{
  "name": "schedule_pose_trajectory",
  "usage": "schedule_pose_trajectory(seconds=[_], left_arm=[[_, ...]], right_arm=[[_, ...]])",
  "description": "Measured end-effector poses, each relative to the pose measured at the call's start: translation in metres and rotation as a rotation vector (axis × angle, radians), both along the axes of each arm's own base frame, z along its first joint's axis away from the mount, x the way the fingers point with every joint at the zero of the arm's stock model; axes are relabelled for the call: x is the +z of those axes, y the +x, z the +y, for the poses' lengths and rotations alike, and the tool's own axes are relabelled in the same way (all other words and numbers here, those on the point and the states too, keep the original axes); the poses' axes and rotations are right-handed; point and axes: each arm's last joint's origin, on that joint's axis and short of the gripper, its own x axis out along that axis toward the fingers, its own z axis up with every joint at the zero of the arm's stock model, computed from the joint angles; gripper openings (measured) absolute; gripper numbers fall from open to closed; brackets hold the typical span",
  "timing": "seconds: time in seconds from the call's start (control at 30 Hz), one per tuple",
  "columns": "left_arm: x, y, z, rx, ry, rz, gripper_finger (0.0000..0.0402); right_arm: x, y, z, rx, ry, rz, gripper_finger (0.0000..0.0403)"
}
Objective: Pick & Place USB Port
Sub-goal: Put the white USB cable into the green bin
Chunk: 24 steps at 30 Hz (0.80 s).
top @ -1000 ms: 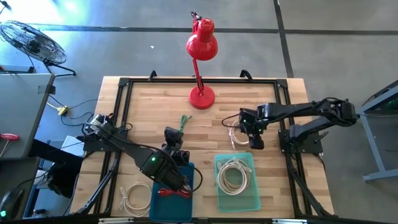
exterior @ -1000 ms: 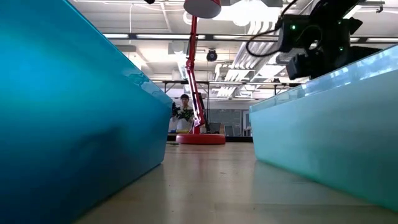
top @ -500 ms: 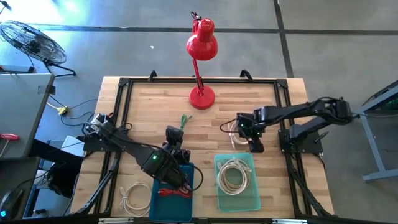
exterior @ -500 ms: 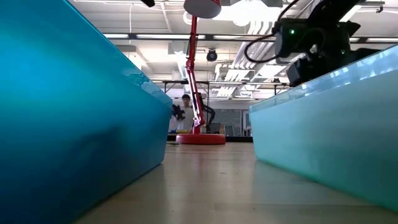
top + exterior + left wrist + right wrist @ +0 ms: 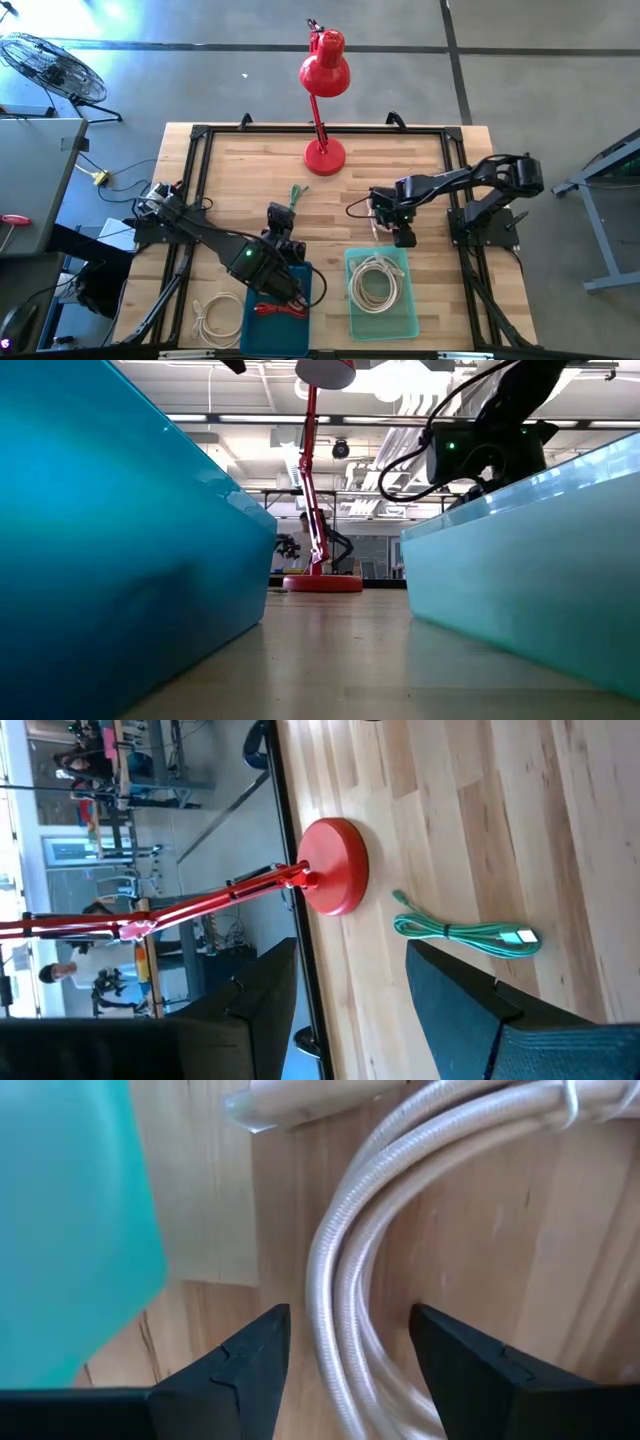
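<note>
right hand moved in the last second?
Yes. In the high view the right hand has shifted left along the table, toward the red lamp base, over the white cable.

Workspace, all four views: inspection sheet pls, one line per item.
Surface: wooden table in a black frame.
Job's things: white cable coil in the light teal bin; red cable in the blue bin; white cable on bare wood under the right gripper; green cable loose mid-table; another white coil beside the blue bin.
Clutter: red desk lamp at the table's far edge.
Grippers: right gripper open, straddling the white cable; left gripper open, over the blue bin, holding nothing.
Cables: arm wiring at the table's left side.
Surroundings: fan on the floor; a person in the room beyond.
</note>
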Motion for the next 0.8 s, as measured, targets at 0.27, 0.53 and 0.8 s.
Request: schedule_pose_trajectory(seconds=[0.27,0.53,0.8], left_arm=[[-0.001,0.0,0.0,0.001,-0.015,0.008,0.0182],[-0.001,0.0,-0.001,0.004,-0.027,0.009,0.0182],[-0.002,-0.001,-0.002,0.01,-0.082,0.033,0.0182]], right_arm=[[-0.001,0.0,-0.001,-0.02,-0.056,0.003,0.0151],[0.002,0.001,-0.003,-0.026,-0.134,-0.016,0.0022],[0.027,0.018,0.004,0.006,-0.302,-0.017,0.0013]])
